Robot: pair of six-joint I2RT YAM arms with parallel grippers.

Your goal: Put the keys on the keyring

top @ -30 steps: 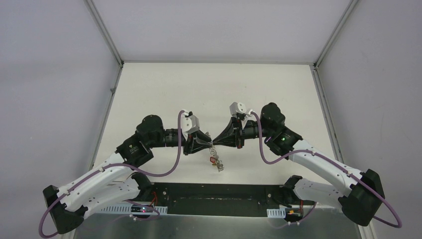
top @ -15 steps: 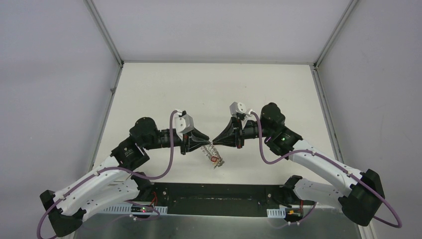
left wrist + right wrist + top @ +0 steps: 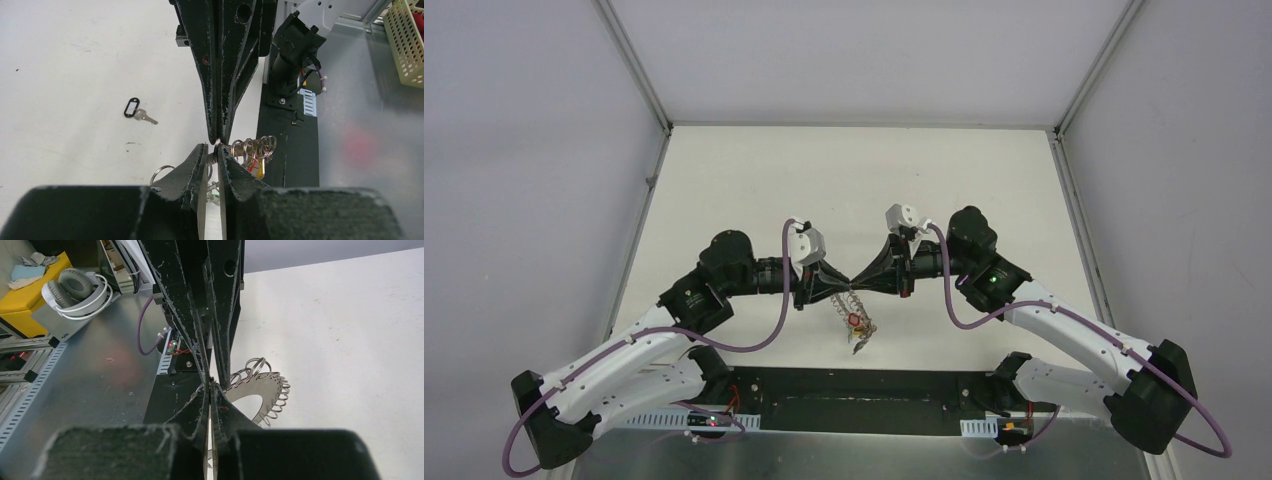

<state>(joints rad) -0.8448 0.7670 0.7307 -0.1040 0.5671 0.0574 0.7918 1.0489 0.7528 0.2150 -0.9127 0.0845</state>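
The left claw [image 3: 215, 151] is all but closed. Only a thin slit shows between its two black fingers, and a small silver loop sits pinched at their tips. That loop belongs to the keyring [image 3: 267, 388], so this claw has hold of the ring by its edge.

The right claw [image 3: 210, 389] meets it tip to tip from the opposite side. Its fingers are pressed flat together down to the points. Whether anything is caught between them I cannot tell, because the contact spot is too small and crowded.

The keyring hangs in the air just below the place where the two claws touch, above the near middle of the counter [image 3: 75, 75]. From the right wrist camera it reads as a flat grey disc with a wide round hole in the middle. Its outer edge is lined with many small wire loops [image 3: 252, 146] that stand out like a fringe. From the left wrist camera several of those loops bunch together just beside the claw tips. A small red tag [image 3: 854, 320] shows among the ring's hardware in the overhead view.

The black-tagged key [image 3: 136, 110] lies flat on the counter, well apart from the ring. It has a short silver blade and an oblong black tag with a pale centre.
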